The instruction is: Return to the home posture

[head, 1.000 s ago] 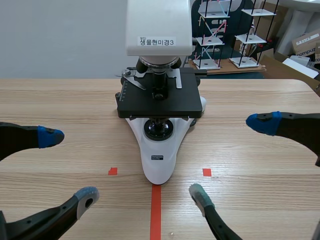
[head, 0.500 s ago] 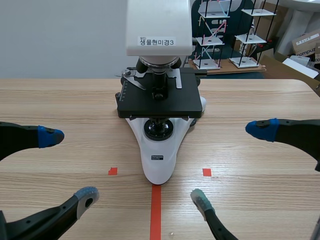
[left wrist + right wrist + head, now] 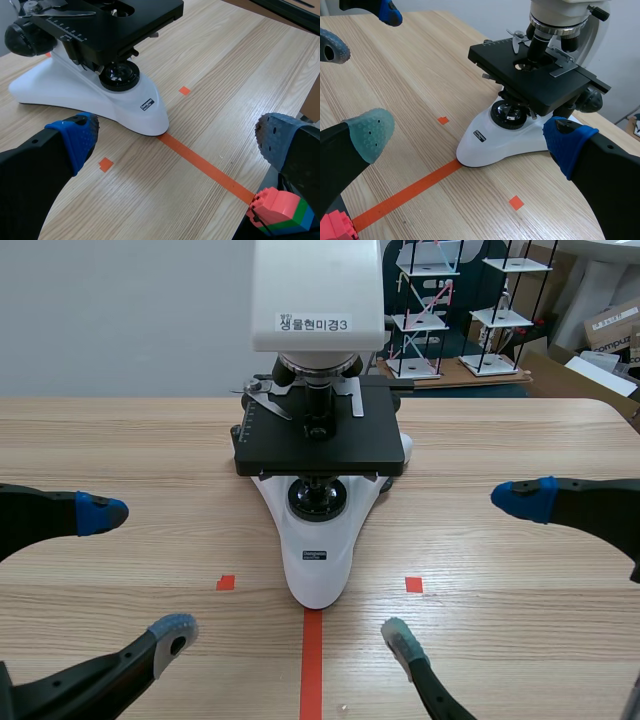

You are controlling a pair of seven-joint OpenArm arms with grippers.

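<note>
The left gripper (image 3: 136, 572) hangs low over the near left of the table (image 3: 520, 440), its two fingers spread wide with nothing between them. The right gripper (image 3: 460, 566) mirrors it on the near right, also spread and empty. Between them stands the microscope (image 3: 318, 490). Its long axis runs from 12 to 6 o'clock, and the rounded nose of its white base points at 6 o'clock and touches the far end of the orange tape line (image 3: 311, 660). From the left gripper the microscope lies at about 1 o'clock, and from the right gripper at about 11 o'clock. Neither gripper touches it, and both sit about equally near, though the inner grey-padded finger of each reaches closest to the base. The relation that matters for returning home is that the instrument lies ahead of and between the arms. Any withdrawal toward 6 o'clock therefore carries the fingers away from it, not across it. Judged from this symmetric, low, open stance, the arms look at or very close to the home posture, with little travel left. The main risk would be an inward swing that clips the white base.
</note>
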